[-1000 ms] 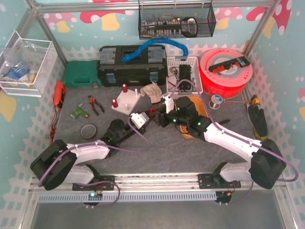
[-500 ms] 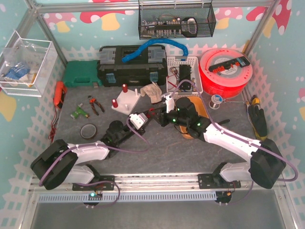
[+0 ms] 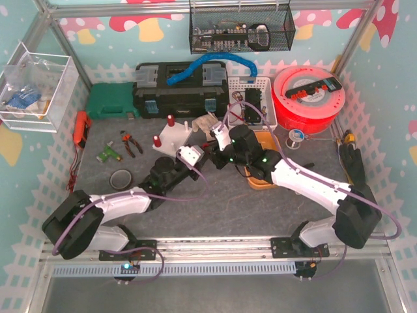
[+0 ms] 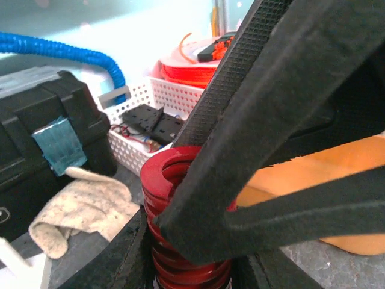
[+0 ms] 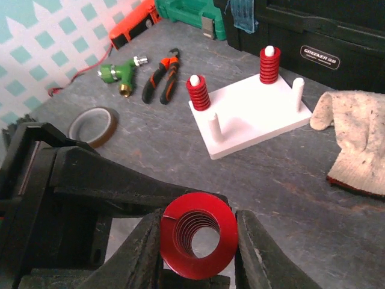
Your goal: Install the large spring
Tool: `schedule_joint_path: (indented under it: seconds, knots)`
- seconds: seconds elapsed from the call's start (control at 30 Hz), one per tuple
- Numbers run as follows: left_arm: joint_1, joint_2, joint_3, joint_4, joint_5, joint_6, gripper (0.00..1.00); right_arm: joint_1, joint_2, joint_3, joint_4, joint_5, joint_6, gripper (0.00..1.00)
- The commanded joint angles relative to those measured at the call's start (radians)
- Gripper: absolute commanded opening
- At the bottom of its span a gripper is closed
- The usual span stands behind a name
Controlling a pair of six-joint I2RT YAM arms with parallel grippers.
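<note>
- Spring (image 5: 170, 238) clamped between right claw (image 5: 200, 235) fingers, open end facing its camera.
- Left claw (image 4: 189, 262) clenched on same spring's lower coils.
- Claws meet over worktop (image 5: 301, 198).
- Peg board (image 5: 252, 114) lies beyond right claw.

Grey table top (image 3: 215, 202) as seen from the top external view. Along the back edge, left to right: green case (image 3: 112, 101), black toolbox (image 3: 179, 98), white basket (image 3: 251, 81), red spool (image 3: 309, 98). At the left edge: orange tool (image 3: 81, 127). Left of centre: green fitting (image 3: 109, 153) beside the pliers (image 3: 130, 143), with the tape roll (image 3: 120, 178) nearer the arm bases. Centre: white peg plate (image 3: 172, 139), lying flat just in front of the toolbox; crumpled cloth (image 3: 207, 124) to its right. Right of centre: orange tray (image 3: 260, 183).
</note>
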Motion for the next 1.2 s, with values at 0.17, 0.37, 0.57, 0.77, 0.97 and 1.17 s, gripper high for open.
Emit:
schedule_joint_path:
  seconds: [0.17, 0.37, 0.57, 0.77, 0.97, 1.17]
  knots:
    - [-0.009, 0.009, 0.088, -0.142, 0.022, -0.043, 0.29, 0.043, 0.089, 0.115, -0.12, 0.003, -0.104, 0.0]
    - [-0.009, 0.003, 0.067, -0.109, 0.031, -0.035, 0.37, 0.043, 0.085, 0.117, -0.112, -0.011, -0.085, 0.0]
    - [-0.009, 0.002, 0.062, -0.081, 0.072, -0.023, 0.12, 0.043, 0.096, 0.119, -0.114, -0.053, -0.073, 0.0]
    - [-0.004, -0.004, 0.06, -0.089, 0.086, -0.027, 0.0, 0.043, 0.106, 0.124, -0.124, -0.018, -0.066, 0.23]
    - [0.032, -0.02, 0.039, -0.088, 0.027, -0.118, 0.0, 0.041, 0.056, 0.144, -0.1, 0.187, 0.01, 0.68]
    - [0.134, -0.02, 0.047, -0.146, -0.059, -0.318, 0.0, 0.024, -0.079, 0.094, -0.003, 0.35, 0.035, 0.99]
